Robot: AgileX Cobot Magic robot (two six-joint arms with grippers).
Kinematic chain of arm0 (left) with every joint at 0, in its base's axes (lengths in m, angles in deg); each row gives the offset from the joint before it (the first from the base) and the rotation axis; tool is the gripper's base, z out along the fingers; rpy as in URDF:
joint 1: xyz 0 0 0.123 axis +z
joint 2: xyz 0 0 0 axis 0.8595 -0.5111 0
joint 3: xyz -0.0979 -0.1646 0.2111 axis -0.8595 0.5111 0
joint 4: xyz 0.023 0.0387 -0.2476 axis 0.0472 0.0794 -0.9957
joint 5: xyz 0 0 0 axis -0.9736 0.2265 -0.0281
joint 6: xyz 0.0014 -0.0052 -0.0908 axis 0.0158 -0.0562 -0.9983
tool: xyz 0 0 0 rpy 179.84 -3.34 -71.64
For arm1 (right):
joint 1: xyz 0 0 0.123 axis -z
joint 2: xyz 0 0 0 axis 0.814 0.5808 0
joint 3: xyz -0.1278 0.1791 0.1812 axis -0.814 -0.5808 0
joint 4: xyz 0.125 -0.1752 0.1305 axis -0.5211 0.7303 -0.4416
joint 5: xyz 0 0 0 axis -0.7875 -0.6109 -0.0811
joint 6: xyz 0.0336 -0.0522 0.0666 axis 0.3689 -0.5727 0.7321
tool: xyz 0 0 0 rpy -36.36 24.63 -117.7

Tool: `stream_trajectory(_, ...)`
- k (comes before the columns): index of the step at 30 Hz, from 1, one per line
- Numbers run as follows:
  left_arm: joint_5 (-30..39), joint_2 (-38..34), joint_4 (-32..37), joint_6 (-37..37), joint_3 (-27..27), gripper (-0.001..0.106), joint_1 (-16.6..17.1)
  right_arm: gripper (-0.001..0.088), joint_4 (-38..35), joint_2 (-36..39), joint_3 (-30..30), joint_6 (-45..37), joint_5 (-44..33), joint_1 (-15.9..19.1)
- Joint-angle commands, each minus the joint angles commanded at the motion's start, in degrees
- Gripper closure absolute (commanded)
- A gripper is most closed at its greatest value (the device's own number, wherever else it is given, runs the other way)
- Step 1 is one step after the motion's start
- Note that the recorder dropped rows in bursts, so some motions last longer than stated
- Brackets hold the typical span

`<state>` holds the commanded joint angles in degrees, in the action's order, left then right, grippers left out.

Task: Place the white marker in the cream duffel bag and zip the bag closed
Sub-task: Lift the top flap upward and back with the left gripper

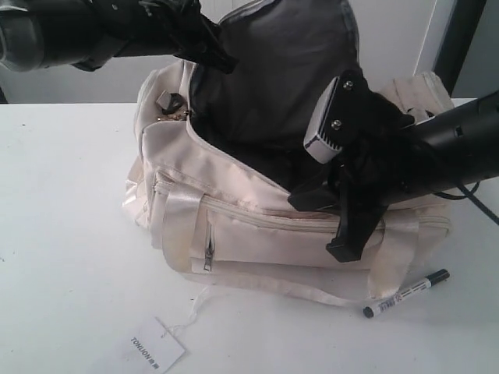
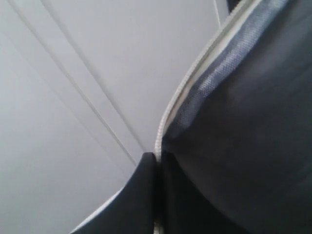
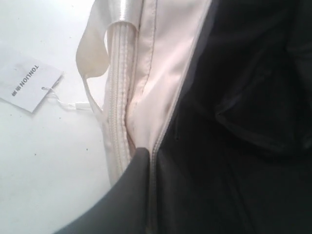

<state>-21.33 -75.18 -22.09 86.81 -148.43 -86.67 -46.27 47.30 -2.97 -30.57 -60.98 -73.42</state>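
White marker point(image 1: 405, 294) seen on table point(image 1: 62, 234), front-right of cream duffel bag point(image 1: 257, 226), untouched. Light, stiff, smooth; rolling expected; mid-barrel pinch advised. Left gripper point(image 1: 221, 58) clamped on raised flap point(image 1: 288, 62), right gripper point(image 1: 343, 234) on front rim point(image 1: 257, 199).

I get soft, diffuse light in the exterior view. The white table point(image 1: 62, 195) reads bright and nearly washed out, and the cream duffel bag point(image 1: 257, 234) throws only a faint shadow along its base. Its dark lining point(image 1: 273, 70) swallows most detail, and the left arm point(image 1: 47, 31) shows a dull highlight. My left wrist view is blurred throughout. My right wrist view keeps the print on the paper tag point(image 3: 27, 83) readable, but the near foreground is smeared out of focus.
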Motion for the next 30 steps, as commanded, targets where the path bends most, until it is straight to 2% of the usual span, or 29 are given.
stream_trajectory(5,-0.92,-0.75,0.0,0.0,0.0,0.105,0.0,0.0868,0.3,0.0,0.0,0.0,0.24,0.0)
stream_trajectory(9,1.14,-0.75,0.0,0.0,0.0,0.105,0.0,0.0868,0.38,0.0,0.0,-0.22,0.41,0.0)
stream_trajectory(14,3.44,-0.75,0.0,0.11,0.0,0.105,0.0,0.0868,5.34,0.0,0.0,-2.18,-0.42,0.0)
stream_trajectory(17,7.19,-0.52,0.0,0.11,0.0,0.105,0.0,0.0868,6.96,0.0,0.0,-2.3,-0.7,0.0)
stream_trajectory(22,18.38,1.3,0.77,0.11,0.0,0.105,0.66,0.0868,10.2,0.0,0.0,-5.07,-2.89,0.0)
stream_trajectory(30,27.65,3.88,2.39,-0.72,0.0,0.105,4.82,0.0868,9.84,0.0,0.0,-7.98,-5.02,0.0)
